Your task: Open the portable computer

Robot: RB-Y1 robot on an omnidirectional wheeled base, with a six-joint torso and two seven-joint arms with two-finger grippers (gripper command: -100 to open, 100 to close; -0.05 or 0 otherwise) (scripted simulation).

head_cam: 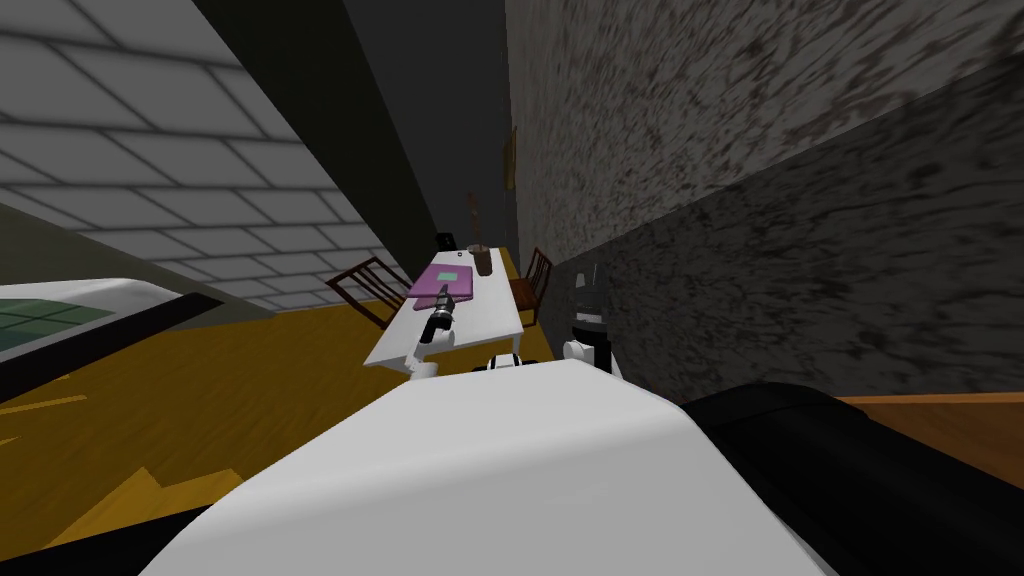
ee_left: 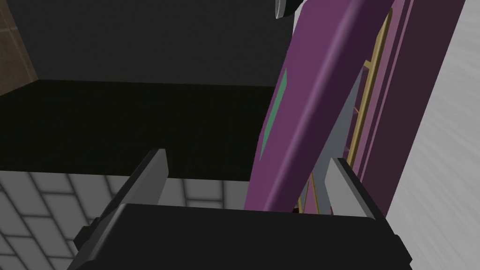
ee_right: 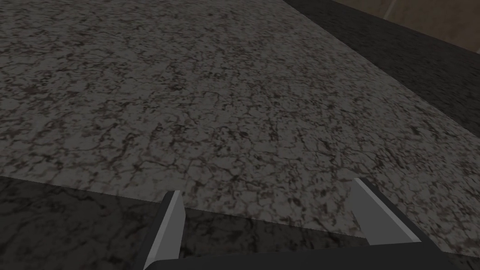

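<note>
A purple portable computer [head_cam: 445, 280] with a green patch on its lid lies on a white table [head_cam: 480, 325]. My left gripper [head_cam: 441, 305] reaches over the table to its near edge. In the left wrist view the purple lid [ee_left: 318, 93] stands slightly raised off the base [ee_left: 403, 117]. My left gripper [ee_left: 255, 140] is open. One of its fingers [ee_left: 342, 126] is in the gap between lid and base, and the other stands clear outside the lid. My right gripper [ee_right: 267, 201] is open and holds nothing. The right arm [head_cam: 585, 305] is raised beside the speckled wall.
A brown cup [head_cam: 484, 260] stands on the table just beyond the computer. Wooden chairs flank the table, one on its left [head_cam: 365, 285] and one on its right [head_cam: 535, 280]. A dark speckled wall [head_cam: 800, 200] runs close along the right.
</note>
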